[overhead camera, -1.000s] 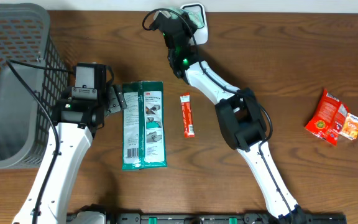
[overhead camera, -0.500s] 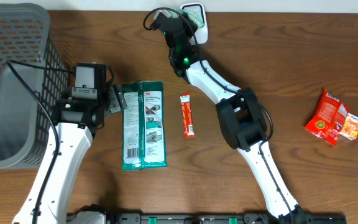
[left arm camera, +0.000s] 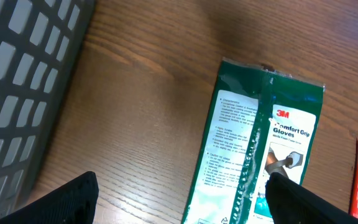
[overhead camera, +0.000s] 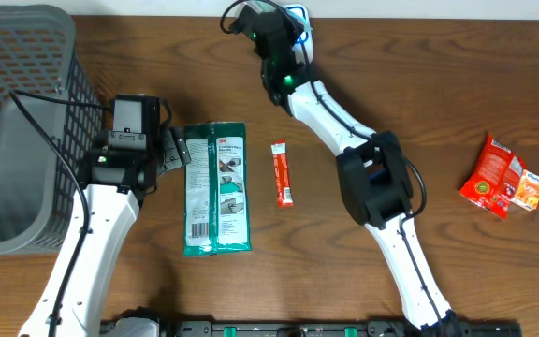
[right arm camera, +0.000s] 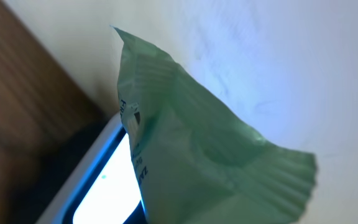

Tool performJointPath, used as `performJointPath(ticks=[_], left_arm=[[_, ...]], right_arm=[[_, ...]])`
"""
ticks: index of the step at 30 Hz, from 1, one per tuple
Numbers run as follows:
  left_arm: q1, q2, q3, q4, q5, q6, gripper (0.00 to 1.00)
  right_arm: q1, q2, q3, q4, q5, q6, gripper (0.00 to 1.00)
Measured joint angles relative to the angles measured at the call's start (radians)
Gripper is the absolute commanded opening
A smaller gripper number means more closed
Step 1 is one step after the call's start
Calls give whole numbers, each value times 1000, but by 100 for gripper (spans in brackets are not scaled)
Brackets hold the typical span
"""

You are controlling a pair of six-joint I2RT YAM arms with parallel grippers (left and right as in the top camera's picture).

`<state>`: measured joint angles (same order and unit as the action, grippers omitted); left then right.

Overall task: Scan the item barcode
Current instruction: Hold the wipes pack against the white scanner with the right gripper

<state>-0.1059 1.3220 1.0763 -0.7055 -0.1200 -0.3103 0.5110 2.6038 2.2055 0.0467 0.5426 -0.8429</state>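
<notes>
The item, a pale green packet, sticks out from my right gripper, which is shut on it; its fingers are hidden below the frame edge. The packet hangs right over the scanner's glowing blue-white window. In the overhead view the right gripper is at the white scanner on the table's far edge, and the wrist covers the packet. My left gripper is open high over the table, one fingertip above bare wood, the other fingertip above a green glove pack.
The green glove pack lies flat left of centre, with a red stick packet beside it. Red and orange snack packets sit at the right. A grey mesh basket fills the left edge, close to the left arm.
The right arm has risen slightly, keeping the packet at the scanner, whose rim now glows blue. The left arm has not moved.
</notes>
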Motion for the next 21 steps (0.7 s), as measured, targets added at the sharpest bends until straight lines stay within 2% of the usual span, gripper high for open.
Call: performJointPath(ticks=[8, 14, 21], left_arm=[[0, 0, 0, 0, 0, 0, 86], [0, 0, 0, 0, 0, 0, 86], [0, 0, 0, 0, 0, 0, 86]], right_arm=[[-17, 0, 0, -12, -23, 27, 1], [-17, 0, 0, 41, -23, 31, 1], [-17, -27, -3, -3, -2, 81, 1]])
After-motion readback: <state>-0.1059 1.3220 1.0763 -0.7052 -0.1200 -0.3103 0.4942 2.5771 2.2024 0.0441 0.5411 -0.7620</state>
